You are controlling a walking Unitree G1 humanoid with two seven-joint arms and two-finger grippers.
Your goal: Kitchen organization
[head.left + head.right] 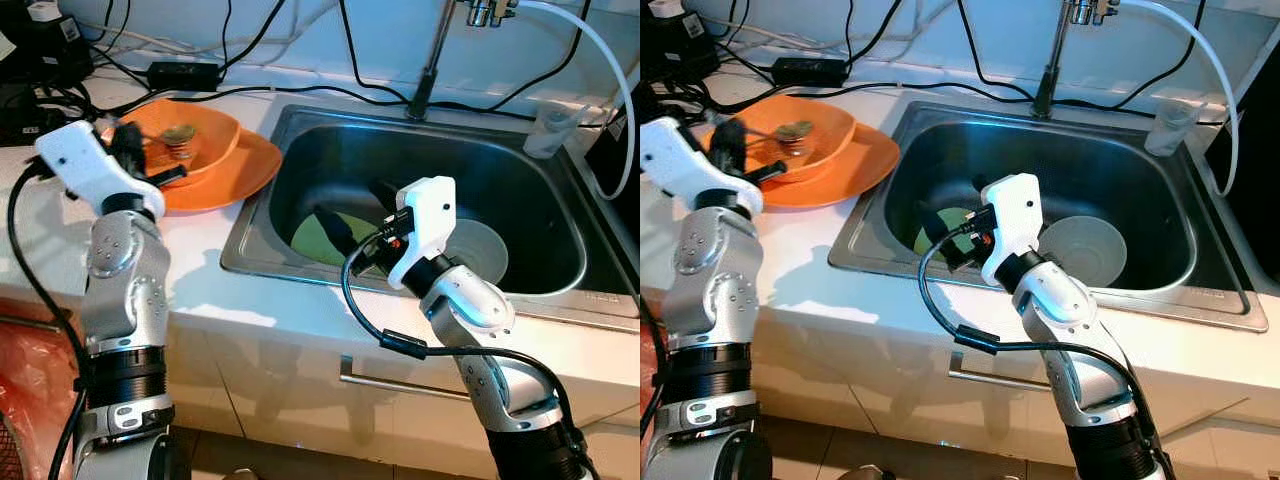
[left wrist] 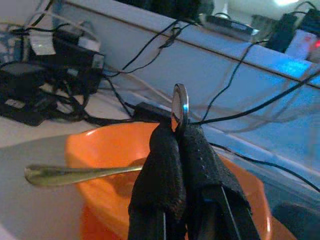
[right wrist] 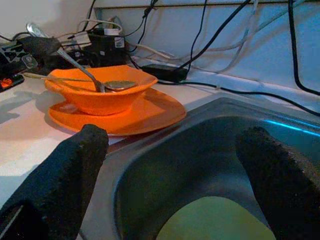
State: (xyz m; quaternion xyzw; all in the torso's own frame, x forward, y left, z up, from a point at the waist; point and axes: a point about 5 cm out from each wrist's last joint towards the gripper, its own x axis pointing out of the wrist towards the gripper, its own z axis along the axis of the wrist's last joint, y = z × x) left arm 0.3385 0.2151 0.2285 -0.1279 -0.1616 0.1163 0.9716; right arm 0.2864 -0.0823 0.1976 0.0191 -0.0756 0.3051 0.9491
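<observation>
Left eye view, upper left: left gripper (image 1: 150, 160) over the orange bowl (image 1: 205, 140) on the bench (image 1: 40, 230), left wrist view has its fingers (image 2: 165, 165) pinching a spoon (image 2: 75, 173) handle, right wrist view shows the right gripper (image 3: 170, 170) spread wide over the sink (image 3: 200, 150).

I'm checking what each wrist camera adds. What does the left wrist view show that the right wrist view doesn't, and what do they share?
Left wrist view: the left gripper with its fingers shut on the handle of a spoon, and a second spoon lying across the bowl.

Right wrist view: the right gripper with fingers spread open over the sink, a green plate down inside it, and the orange plate under the bowl.

Both: the orange bowl on the counter and black cables along the wall.
</observation>
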